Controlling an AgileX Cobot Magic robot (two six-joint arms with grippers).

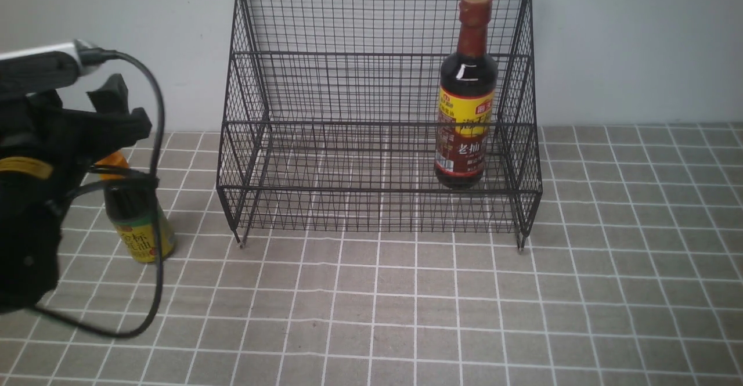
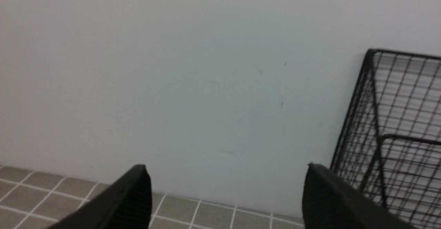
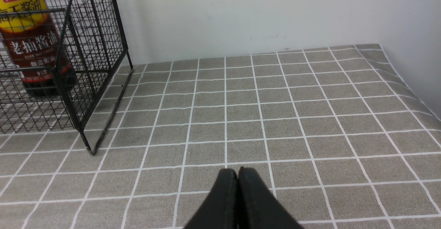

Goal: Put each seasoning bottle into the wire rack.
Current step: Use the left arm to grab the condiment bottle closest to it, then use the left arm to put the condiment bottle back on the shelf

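Black wire rack (image 1: 377,84) stands at twelve o'clock on the tiled surface (image 1: 406,316). The tall bottle (image 1: 466,119) is upright inside it, at its three o'clock end. The short bottle (image 1: 142,229) stands outside on the surface at the rack's nine o'clock, partly behind my left arm. My left end effector (image 2: 227,177) is released and empty; my right end effector (image 3: 238,174) is clenched on nothing.

The left arm (image 1: 29,246) was a bulky matte-black housing bearing a curved yellow marking strip (image 1: 23,167). Above that housing sat a silver-grey cylindrical fitting (image 1: 75,51), from which a thick black cable (image 1: 159,142) looped. The left hand (image 2: 225,167) had black tapered fingers (image 2: 131,198) with ribbed inner faces. The right hand (image 3: 237,169) was plain black.
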